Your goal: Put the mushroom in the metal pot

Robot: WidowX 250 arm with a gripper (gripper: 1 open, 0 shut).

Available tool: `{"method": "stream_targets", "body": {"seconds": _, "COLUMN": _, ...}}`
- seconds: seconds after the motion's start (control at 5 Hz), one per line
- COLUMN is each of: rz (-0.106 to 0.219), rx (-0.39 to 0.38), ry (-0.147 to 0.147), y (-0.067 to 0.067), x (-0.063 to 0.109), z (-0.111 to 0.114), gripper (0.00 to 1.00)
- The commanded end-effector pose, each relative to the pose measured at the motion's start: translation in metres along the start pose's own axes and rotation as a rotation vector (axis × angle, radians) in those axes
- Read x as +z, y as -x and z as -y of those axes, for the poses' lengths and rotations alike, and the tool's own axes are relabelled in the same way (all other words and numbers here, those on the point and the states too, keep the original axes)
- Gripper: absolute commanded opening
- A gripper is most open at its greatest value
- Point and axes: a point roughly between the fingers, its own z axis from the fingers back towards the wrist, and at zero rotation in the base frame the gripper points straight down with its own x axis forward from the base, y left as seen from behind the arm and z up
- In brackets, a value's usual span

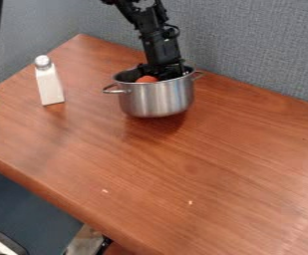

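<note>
The metal pot (160, 96) hangs tilted, just off the table near its far edge, shiny, with a small handle showing on its left. Inside it, by the near-left rim, lies the mushroom (146, 79), of which only the reddish cap shows. My gripper (161, 70) comes down steeply from the upper left on the black arm and reaches into the pot's mouth, just right of the mushroom. Its fingertips are dark against the pot's inside and partly hidden by the rim, so their spacing and any contact with the mushroom or the pot wall cannot be made out.
A small white bottle (47, 81) with a grey cap stands at the left of the wooden table (183, 169). A grey wall rises right behind the pot. The table's near edge runs diagonally at the lower left.
</note>
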Motion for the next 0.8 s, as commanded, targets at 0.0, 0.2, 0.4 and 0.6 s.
{"method": "stream_targets", "body": {"seconds": 0.0, "rz": -0.040, "rx": 0.077, "ry": 0.056, "y": 0.003, "x": -0.011, "z": -0.011, "gripper": 1.00}}
{"method": "stream_targets", "body": {"seconds": 0.2, "rz": 0.003, "rx": 0.133, "ry": 0.050, "y": -0.003, "x": -0.015, "z": -0.025, "gripper": 0.00}}
{"method": "stream_targets", "body": {"seconds": 0.4, "rz": 0.047, "rx": 0.190, "ry": 0.045, "y": -0.008, "x": -0.018, "z": -0.039, "gripper": 0.00}}
{"method": "stream_targets", "body": {"seconds": 0.6, "rz": 0.018, "rx": 0.170, "ry": 0.070, "y": -0.003, "x": -0.023, "z": -0.039, "gripper": 1.00}}
